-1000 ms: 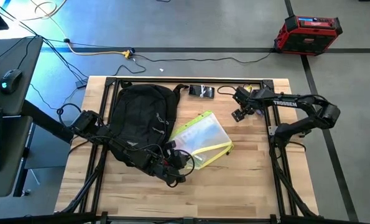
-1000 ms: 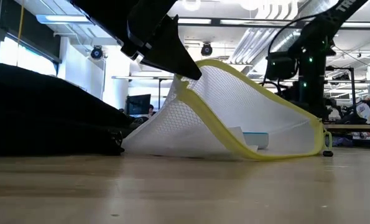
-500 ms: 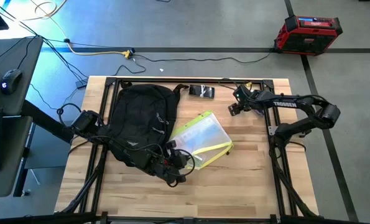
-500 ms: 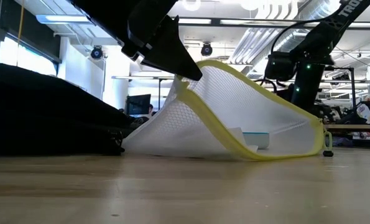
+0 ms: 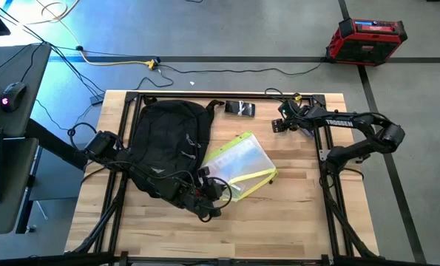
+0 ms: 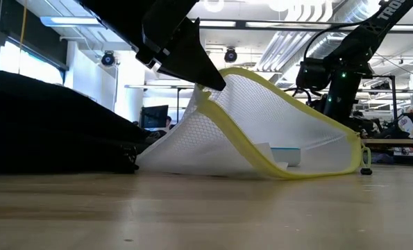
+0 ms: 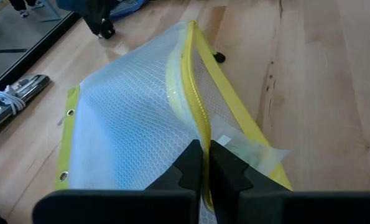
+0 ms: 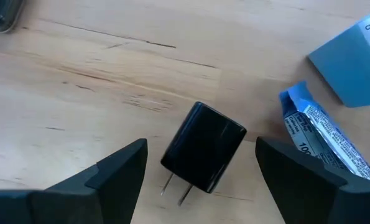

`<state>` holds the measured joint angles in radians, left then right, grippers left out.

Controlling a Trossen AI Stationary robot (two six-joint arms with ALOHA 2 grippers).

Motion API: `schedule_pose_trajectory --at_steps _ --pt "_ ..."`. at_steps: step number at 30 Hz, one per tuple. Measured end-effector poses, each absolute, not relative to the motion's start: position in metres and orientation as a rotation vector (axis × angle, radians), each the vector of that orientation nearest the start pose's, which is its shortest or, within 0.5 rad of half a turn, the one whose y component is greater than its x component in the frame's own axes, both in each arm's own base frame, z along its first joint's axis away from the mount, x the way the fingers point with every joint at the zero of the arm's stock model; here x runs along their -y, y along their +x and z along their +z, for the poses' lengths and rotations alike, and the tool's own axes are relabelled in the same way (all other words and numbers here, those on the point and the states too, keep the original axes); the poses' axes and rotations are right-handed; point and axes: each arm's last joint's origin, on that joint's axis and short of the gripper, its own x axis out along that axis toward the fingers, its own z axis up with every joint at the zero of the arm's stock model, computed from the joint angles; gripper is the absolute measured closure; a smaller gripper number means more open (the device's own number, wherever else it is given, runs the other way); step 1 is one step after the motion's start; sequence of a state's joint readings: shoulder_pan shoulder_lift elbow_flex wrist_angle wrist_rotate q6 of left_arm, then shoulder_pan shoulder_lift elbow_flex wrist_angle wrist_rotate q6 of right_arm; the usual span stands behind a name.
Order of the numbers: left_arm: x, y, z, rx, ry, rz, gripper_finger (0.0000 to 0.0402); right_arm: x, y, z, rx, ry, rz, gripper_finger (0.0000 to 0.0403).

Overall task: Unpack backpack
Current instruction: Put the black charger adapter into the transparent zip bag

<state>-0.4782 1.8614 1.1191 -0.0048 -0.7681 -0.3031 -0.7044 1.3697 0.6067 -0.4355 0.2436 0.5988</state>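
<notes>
Your right gripper (image 8: 200, 171) is hanging wide open over a black plug-in charger (image 8: 203, 147) near the surface's far right corner, beside a blue packet (image 8: 318, 134). Your left gripper (image 7: 205, 163) is pinching the yellow zipper edge of a mesh pouch (image 5: 239, 164) mid-surface. The backpack (image 5: 168, 144) is lying along the left side, touching the pouch.

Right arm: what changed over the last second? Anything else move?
The right gripper turned and shifted slightly near the table's far edge; it hangs open over a black charger. The left gripper stays shut on the pouch's yellow edge; the backpack is unmoved.
</notes>
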Motion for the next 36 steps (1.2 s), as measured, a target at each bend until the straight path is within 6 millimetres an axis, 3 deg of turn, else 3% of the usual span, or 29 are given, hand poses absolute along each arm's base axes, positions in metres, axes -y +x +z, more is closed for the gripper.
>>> schedule_pose_trajectory --at_steps 7,15,19,24,26,30,36 --pt "0.158 0.348 0.175 -0.558 0.145 0.359 0.0402 0.15 0.165 0.147 -0.894 0.802 -1.199 0.0117" --pt "0.158 0.348 0.175 -0.56 0.147 0.359 0.0402 0.155 0.171 0.123 -0.99 0.792 -1.2 0.0123" --pt "0.158 0.348 0.174 -0.563 0.148 0.358 0.0402 0.156 0.173 0.119 -1.003 0.775 -1.19 0.0158" --pt "0.158 0.348 0.174 -0.564 0.148 0.357 0.0402 0.153 0.174 0.124 -0.996 0.756 -1.175 0.0244" --pt "0.158 0.348 0.174 -0.565 0.148 0.356 0.0402 0.148 0.175 0.128 -1.002 0.73 -1.143 0.0281" --pt "0.158 0.347 0.174 -0.569 0.152 0.357 0.0402 0.127 0.181 0.143 -1.016 0.67 -1.019 0.0284" --pt "0.157 0.347 0.174 -0.568 0.15 0.365 0.0402 0.066 0.197 0.162 -1.046 0.532 -0.77 0.0284"
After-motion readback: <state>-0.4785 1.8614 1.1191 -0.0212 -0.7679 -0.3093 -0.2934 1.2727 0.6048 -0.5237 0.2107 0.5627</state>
